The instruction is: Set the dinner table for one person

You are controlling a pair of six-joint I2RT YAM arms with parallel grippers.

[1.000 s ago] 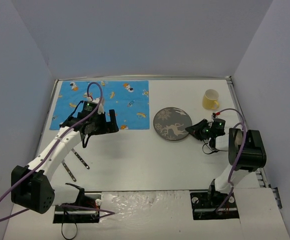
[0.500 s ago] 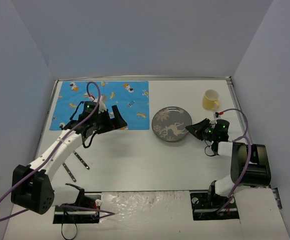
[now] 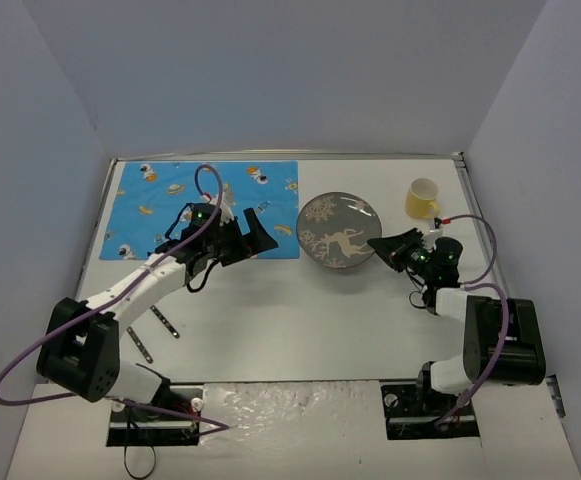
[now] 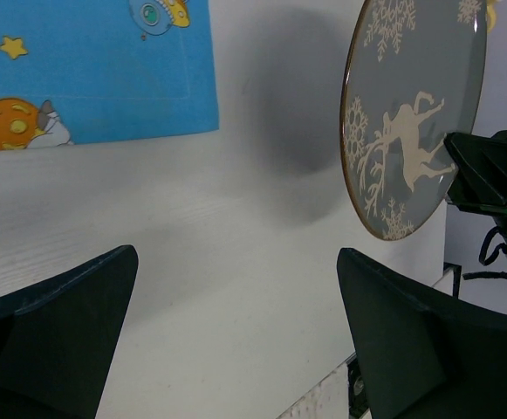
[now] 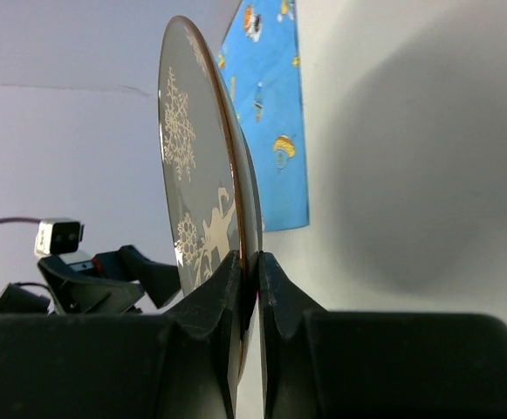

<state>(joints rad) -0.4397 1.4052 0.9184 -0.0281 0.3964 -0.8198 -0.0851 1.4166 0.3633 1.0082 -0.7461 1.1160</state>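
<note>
Against a second earlier: grey round plate with white reindeer print (image 3: 338, 244) raised from flat to steeply tilted, carried nearer the blue cartoon-print cloth mat (image 3: 170, 205); left gripper (image 3: 255, 235) advanced towards it, jaws wide, empty. Right gripper (image 3: 382, 247) pinched on plate rim. Right wrist only: rim edge-on between fingers. Left wrist only: plate's shadow on large white dinner table (image 3: 300, 320) beneath. Overhead only: yellow mug (image 3: 422, 199) far right; two dark utensils (image 3: 162, 321) beside left arm.
</note>
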